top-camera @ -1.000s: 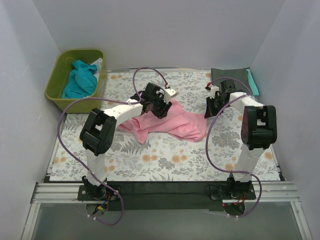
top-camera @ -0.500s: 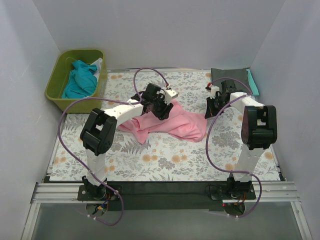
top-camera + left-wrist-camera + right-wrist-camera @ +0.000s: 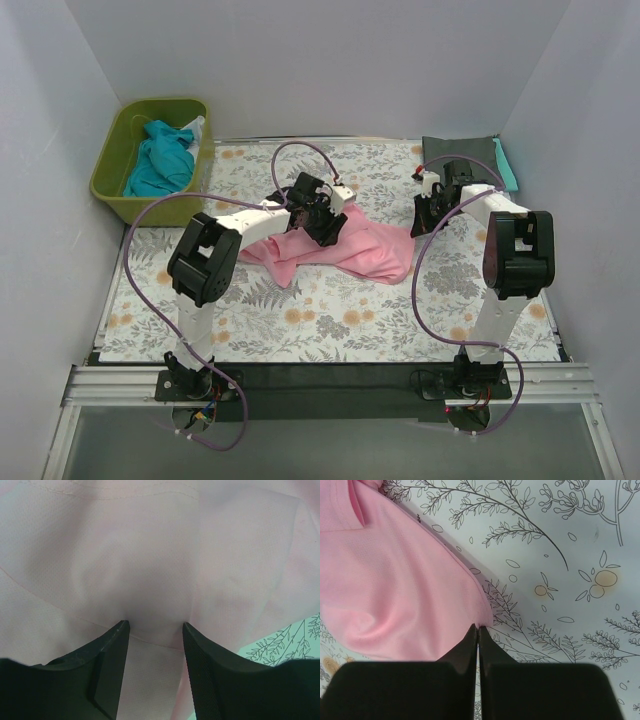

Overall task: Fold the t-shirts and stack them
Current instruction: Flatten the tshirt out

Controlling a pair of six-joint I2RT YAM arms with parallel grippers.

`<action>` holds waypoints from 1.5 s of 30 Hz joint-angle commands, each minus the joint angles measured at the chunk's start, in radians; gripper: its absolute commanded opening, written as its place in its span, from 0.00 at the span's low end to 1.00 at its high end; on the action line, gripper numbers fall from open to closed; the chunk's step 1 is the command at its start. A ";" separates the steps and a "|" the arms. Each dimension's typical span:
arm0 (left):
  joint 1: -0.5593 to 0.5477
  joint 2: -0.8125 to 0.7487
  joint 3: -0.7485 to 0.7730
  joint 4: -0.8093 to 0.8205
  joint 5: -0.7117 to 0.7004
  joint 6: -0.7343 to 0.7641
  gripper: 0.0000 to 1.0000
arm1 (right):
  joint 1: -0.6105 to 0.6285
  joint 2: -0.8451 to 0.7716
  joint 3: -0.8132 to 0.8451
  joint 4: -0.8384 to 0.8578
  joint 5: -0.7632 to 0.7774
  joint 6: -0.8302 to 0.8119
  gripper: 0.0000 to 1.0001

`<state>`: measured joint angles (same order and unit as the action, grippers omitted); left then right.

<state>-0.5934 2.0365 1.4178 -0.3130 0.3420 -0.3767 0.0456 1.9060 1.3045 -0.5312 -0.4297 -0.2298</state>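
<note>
A crumpled pink t-shirt (image 3: 355,250) lies in the middle of the floral table cloth. My left gripper (image 3: 325,218) is down on its back left part. In the left wrist view its jaws (image 3: 154,625) are open, with pink fabric (image 3: 150,555) bulging between the fingertips. My right gripper (image 3: 424,216) is at the shirt's right corner. In the right wrist view it (image 3: 479,627) is shut, pinching the tip of the pink hem (image 3: 395,590). A dark grey shirt (image 3: 458,148) lies folded at the back right, on a teal one (image 3: 509,168).
An olive-green tub (image 3: 112,160) at the back left holds a crumpled teal shirt (image 3: 160,160). White walls close in the back and both sides. The floral table cloth (image 3: 330,315) shows bare in front of the pink shirt.
My left arm has shifted slightly down onto the pink shirt. The right gripper has hardly moved.
</note>
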 commanded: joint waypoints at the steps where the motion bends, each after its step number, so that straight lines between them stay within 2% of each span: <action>1: -0.013 -0.053 0.004 -0.006 0.054 0.012 0.45 | -0.007 -0.002 0.029 -0.021 -0.020 -0.013 0.01; 9: -0.040 -0.052 0.018 -0.006 0.029 0.010 0.45 | -0.007 0.002 0.030 -0.019 -0.027 -0.011 0.01; 14: -0.049 -0.022 0.032 0.003 -0.052 0.010 0.43 | -0.009 -0.001 0.029 -0.023 -0.018 -0.013 0.01; 20: -0.048 -0.009 0.035 0.060 -0.204 0.018 0.31 | -0.012 -0.002 0.027 -0.026 -0.017 -0.020 0.01; 23: -0.037 -0.022 0.040 0.078 -0.216 0.018 0.26 | -0.012 -0.005 0.027 -0.027 -0.017 -0.020 0.01; 28: -0.019 -0.050 0.053 0.081 -0.215 0.016 0.10 | -0.016 -0.015 0.024 -0.030 -0.017 -0.026 0.01; 30: 0.001 -0.067 0.064 0.080 -0.209 0.009 0.00 | -0.018 -0.024 0.026 -0.032 -0.012 -0.031 0.01; 34: 0.070 -0.104 0.110 0.058 -0.164 -0.025 0.00 | -0.036 -0.054 0.036 -0.053 -0.009 -0.052 0.01; 39: 0.202 -0.154 0.210 0.014 -0.121 -0.074 0.00 | -0.105 -0.114 0.068 -0.073 0.005 -0.112 0.01; 45: 0.319 -0.216 0.256 0.015 -0.084 -0.088 0.00 | -0.187 -0.177 0.150 -0.114 0.026 -0.158 0.01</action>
<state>-0.3004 1.9244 1.6287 -0.2916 0.2184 -0.4442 -0.1120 1.7939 1.3792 -0.6239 -0.4152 -0.3420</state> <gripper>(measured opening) 0.017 0.019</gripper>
